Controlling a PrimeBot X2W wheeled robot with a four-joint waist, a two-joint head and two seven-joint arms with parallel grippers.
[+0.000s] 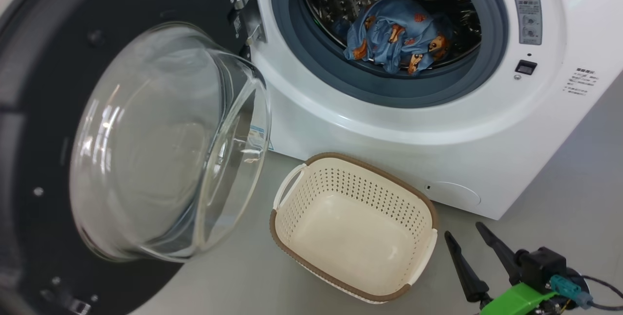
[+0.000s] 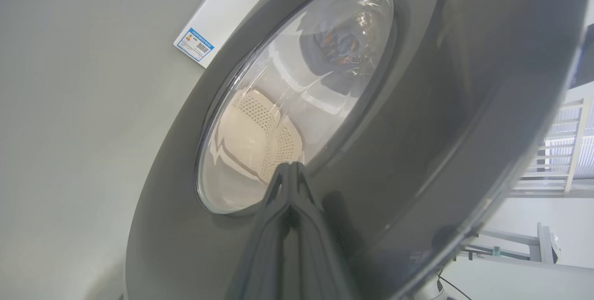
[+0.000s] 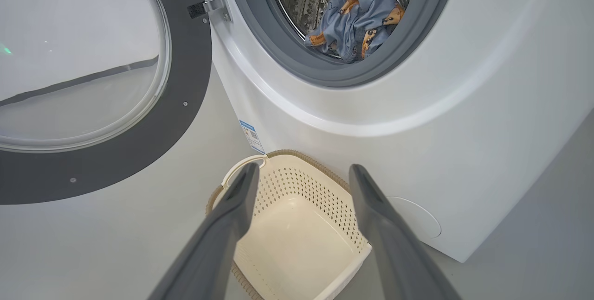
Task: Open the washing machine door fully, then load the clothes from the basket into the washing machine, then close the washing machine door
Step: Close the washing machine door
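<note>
open door beside basket, clothes in washer

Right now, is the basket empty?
Empty: the basket shows only its bare floor; the clothes lie inside the washing machine.

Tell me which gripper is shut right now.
The left gripper: its two fingers meet at the tips, facing the washing machine door. The right gripper has its fingers wide apart.
</note>
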